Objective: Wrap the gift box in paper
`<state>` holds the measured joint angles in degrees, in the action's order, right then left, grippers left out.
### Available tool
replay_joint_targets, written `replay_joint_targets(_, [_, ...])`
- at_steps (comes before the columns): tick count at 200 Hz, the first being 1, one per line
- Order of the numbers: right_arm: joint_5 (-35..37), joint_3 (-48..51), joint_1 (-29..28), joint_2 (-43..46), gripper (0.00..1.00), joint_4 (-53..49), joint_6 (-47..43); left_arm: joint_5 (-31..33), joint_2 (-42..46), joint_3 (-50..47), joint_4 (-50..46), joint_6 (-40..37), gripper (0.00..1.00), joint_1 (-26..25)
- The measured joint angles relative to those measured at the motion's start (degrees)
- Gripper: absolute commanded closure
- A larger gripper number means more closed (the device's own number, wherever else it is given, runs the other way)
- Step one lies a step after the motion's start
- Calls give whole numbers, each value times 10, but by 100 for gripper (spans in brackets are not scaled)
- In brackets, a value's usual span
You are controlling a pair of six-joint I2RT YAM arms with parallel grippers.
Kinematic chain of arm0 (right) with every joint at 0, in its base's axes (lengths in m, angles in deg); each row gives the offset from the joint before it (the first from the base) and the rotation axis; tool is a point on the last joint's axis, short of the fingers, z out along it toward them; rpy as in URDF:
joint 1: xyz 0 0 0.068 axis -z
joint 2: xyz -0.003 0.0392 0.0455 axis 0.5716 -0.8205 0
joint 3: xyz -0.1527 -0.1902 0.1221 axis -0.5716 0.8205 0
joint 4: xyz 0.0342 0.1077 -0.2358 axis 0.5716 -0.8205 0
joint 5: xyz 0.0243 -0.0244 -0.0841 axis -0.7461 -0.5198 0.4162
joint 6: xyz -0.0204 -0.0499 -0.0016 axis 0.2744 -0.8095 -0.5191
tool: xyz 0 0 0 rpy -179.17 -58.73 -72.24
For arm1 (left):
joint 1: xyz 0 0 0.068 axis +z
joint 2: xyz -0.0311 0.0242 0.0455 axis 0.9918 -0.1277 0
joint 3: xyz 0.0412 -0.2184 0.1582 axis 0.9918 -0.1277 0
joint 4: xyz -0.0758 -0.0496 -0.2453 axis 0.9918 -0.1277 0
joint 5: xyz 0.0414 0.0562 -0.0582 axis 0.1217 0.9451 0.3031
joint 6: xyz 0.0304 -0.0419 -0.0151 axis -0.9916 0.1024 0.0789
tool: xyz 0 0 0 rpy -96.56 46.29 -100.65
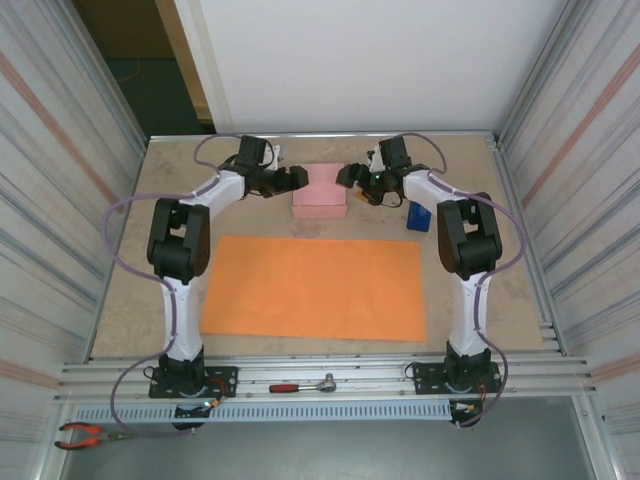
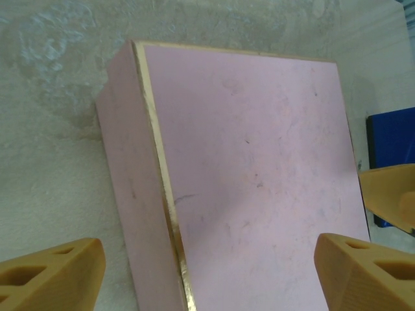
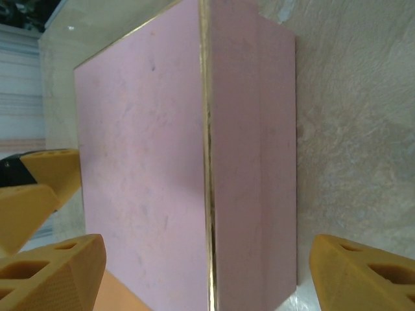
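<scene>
Top external: left pincer (image 1: 295,179) and right pincer (image 1: 348,178) gape beside gift box (image 1: 320,192).

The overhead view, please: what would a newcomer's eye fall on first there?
The big orange paper lying flat in the middle of the table stands out first. Just beyond it sits the pink box, with the left pincer and the right pincer open on either side of it, neither closed on it.
</scene>
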<state>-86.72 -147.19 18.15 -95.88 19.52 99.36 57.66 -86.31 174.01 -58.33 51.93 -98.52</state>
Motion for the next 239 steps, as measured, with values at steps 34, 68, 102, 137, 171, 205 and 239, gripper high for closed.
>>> replay_joint_targets(34, [-4, -32, -10, -37, 29, 0, 14, -24, -20, 0, 6, 14, 27, -1])
replay_joint_targets(68, [-13, -42, -17, -56, 46, 0, 26, -41, -34, 0, 12, 24, 36, -4])
replay_joint_targets(102, [-19, -42, -13, -55, 62, 1, 31, -44, -34, 0, 15, 29, 42, -3])
replay_joint_targets(137, [-15, 14, -17, -17, 64, 18, 43, -46, -11, -29, 22, 29, 42, -8])
replay_joint_targets(171, [7, 107, -38, 79, 64, 23, 57, -33, 78, -110, 13, 34, 42, -25])
replay_joint_targets(205, [46, 191, -71, 195, 64, 33, 70, -7, 198, -199, 14, 43, 41, -45])
replay_joint_targets(239, [94, 278, -114, 287, 64, 38, 81, 34, 296, -296, 17, 63, 41, -81])
